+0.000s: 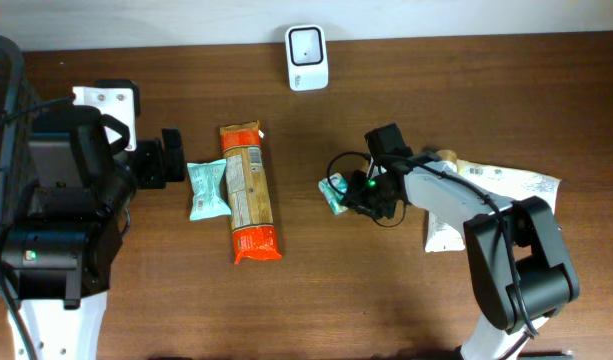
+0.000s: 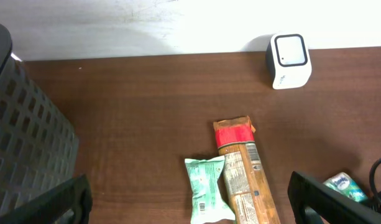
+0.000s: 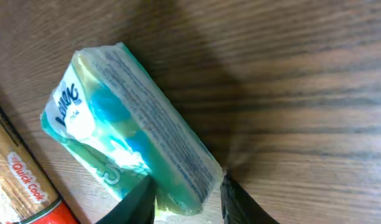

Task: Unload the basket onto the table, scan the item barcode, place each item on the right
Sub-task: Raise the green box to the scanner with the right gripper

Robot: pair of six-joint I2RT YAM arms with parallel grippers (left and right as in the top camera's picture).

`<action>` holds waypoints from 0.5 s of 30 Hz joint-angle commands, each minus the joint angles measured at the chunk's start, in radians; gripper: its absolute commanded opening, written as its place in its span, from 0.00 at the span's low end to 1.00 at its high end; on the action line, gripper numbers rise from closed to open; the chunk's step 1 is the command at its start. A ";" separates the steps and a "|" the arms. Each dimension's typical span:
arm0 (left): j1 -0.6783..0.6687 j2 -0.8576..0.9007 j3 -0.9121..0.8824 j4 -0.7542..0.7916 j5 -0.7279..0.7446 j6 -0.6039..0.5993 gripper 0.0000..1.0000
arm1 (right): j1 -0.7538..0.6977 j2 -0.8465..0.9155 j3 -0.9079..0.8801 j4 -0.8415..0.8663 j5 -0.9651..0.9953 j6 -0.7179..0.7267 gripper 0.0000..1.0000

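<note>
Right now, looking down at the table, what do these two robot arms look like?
The left arm is mostly black and boxy on a white base. The right arm has white links with black joints, a looping black cable and a small green light. Its fingers are black.

Teal packet (image 3: 125,127) on wooden table (image 3: 302,93), near end in claw (image 3: 189,200) grip.

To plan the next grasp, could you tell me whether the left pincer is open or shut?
Open: the left pincer shows its fingers far apart.

"Quick Cook" on orange packet (image 3: 22,180) (slanted), green pack (image 3: 128,124) print blurred
</note>
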 commanded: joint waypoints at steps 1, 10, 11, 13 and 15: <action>0.002 -0.006 0.005 0.002 -0.007 0.012 0.99 | 0.009 0.015 -0.024 0.037 0.053 0.015 0.27; 0.002 -0.006 0.005 0.002 -0.007 0.012 0.99 | -0.103 -0.166 -0.007 0.036 -0.356 -0.155 0.04; 0.002 -0.006 0.005 0.002 -0.007 0.013 0.99 | -0.150 -0.201 -0.007 0.036 -0.476 -0.155 0.04; 0.002 -0.006 0.005 0.002 -0.007 0.013 0.99 | -0.236 -0.223 -0.007 0.036 -0.693 -0.154 0.04; 0.002 -0.006 0.005 0.002 -0.007 0.013 0.99 | -0.286 -0.223 -0.007 0.049 -0.874 -0.140 0.04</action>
